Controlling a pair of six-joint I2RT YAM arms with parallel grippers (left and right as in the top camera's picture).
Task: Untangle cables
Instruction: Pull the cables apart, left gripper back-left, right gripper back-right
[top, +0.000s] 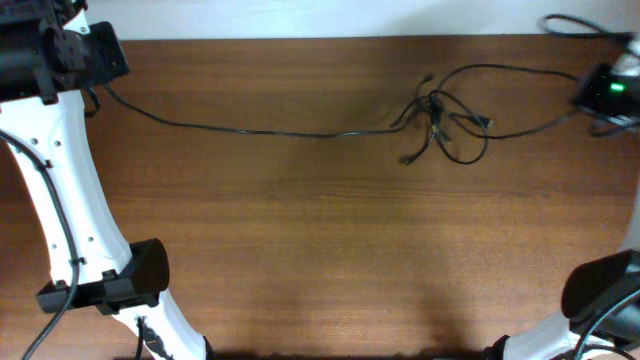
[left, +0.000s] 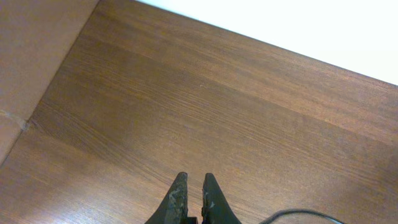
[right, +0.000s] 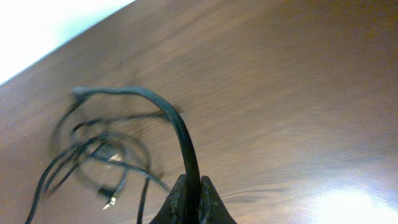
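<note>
The cables (top: 445, 115) lie in a loose knot of thin black cords at the back right of the table, with small plugs sticking out. One long cord (top: 250, 130) runs left from the knot to my left gripper (top: 100, 88). In the left wrist view its fingers (left: 192, 180) are nearly closed with the long cord held between them, and that cord (left: 298, 213) curves in from under them. My right gripper (top: 588, 100) is shut on another cord (right: 183, 140), which arcs back to the knot (right: 99, 155).
The table's far edge meets a white wall (top: 330, 18). In the left wrist view the table's left edge borders a tan surface (left: 31, 56). The arms' white links stand at the front left (top: 60, 200) and front right (top: 600, 290).
</note>
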